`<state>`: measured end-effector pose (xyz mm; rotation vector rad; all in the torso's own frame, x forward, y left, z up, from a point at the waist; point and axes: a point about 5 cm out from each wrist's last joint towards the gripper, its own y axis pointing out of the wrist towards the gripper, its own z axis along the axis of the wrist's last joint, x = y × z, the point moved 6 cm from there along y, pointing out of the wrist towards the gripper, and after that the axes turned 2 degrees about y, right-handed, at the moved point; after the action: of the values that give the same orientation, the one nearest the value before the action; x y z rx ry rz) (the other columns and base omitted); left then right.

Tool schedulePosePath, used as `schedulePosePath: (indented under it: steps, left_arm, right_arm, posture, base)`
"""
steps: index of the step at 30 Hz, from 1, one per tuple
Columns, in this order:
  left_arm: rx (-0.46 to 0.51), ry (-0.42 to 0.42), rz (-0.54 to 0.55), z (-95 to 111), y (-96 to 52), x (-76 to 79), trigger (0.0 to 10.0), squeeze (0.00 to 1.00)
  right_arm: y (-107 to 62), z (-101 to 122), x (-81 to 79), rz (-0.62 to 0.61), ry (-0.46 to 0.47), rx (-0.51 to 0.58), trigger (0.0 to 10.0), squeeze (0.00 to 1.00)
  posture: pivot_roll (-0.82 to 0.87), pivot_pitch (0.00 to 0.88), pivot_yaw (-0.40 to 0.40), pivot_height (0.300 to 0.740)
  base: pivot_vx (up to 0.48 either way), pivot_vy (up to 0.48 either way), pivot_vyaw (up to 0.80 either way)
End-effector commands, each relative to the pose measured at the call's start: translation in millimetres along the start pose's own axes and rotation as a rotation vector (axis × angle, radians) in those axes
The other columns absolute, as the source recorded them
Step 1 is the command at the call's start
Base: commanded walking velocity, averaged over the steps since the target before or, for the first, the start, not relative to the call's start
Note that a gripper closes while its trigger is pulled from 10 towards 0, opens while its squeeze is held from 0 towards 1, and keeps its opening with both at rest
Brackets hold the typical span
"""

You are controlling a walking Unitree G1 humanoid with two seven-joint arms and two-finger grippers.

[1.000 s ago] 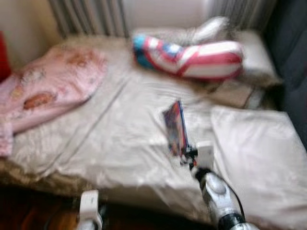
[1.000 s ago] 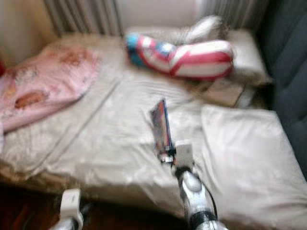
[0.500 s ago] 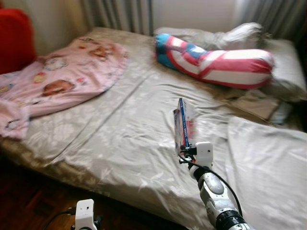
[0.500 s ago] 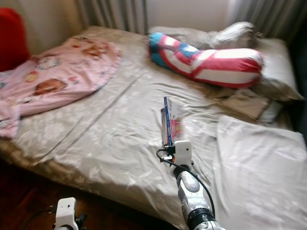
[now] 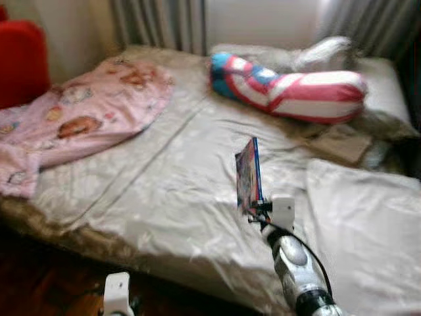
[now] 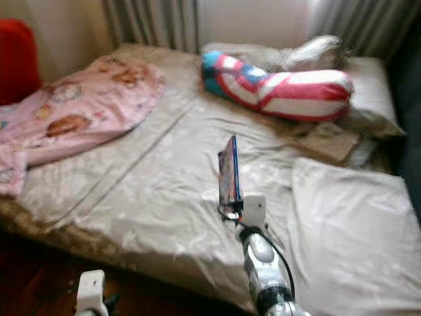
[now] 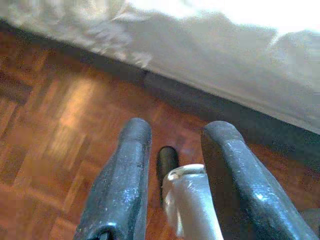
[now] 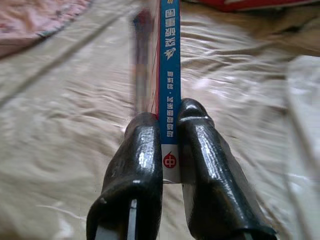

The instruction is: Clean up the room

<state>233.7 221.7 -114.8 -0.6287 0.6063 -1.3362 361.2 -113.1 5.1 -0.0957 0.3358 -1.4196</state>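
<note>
Upright above the bed (image 5: 164,191), one book (image 5: 248,175) stands clamped at its blue spine between the two fingers of the right gripper (image 8: 169,131). One pink blanket (image 5: 79,118) lies on the bed's left side; one red, white and blue striped bolster (image 5: 289,89) lies near the head, beside pale pillows. Low over the parquet floor (image 7: 55,130), the left gripper (image 7: 172,137) hangs with fingers parted, grasping nothing.

Right end effector (image 5: 255,205) holds a book (image 5: 248,174) upright above the bed (image 5: 164,191).
</note>
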Motion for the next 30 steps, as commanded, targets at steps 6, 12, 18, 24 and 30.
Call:
schedulePosePath:
  steps: [6,12,18,24,30]
  left_arm:
    - [-0.009,0.014,0.005,-3.0,-0.9,-3.5,10.0,0.00]
    - [-0.011,0.014,0.006,-3.5,-1.0,-3.8,10.0,0.00]
    - [-0.011,0.023,0.001,-3.5,-1.0,-3.6,10.0,0.00]
    - [-0.010,0.033,0.002,-3.4,-1.1,-4.0,10.0,0.00]
    - [-0.015,0.027,-0.001,-4.7,-1.3,-3.9,10.0,0.00]
  right_arm:
    - [2.7,9.7,0.8,-0.019,-0.008,0.035,10.0,0.00]
    - [2.9,9.0,2.1,-0.028,0.002,0.029,10.0,0.00]
    - [3.5,6.9,1.9,-0.030,0.000,0.014,10.0,0.00]
    - [3.5,7.4,2.0,-0.033,0.000,0.018,10.0,0.00]
    - [3.1,9.4,3.5,-0.041,0.000,0.032,10.0,0.00]
  posture:
    - [-0.03,0.069,-0.036,0.740]
    - [-0.03,0.067,-0.034,0.740]
    - [-0.03,0.064,-0.033,0.740]
    - [-0.03,0.065,-0.033,0.740]
    - [-0.03,0.067,-0.033,0.740]
  base:
    - [0.000,0.000,0.00]
    - [0.000,0.000,0.00]
    - [0.000,0.375,-0.60]
    - [0.000,0.000,-0.76]
    - [0.000,0.080,-0.09]
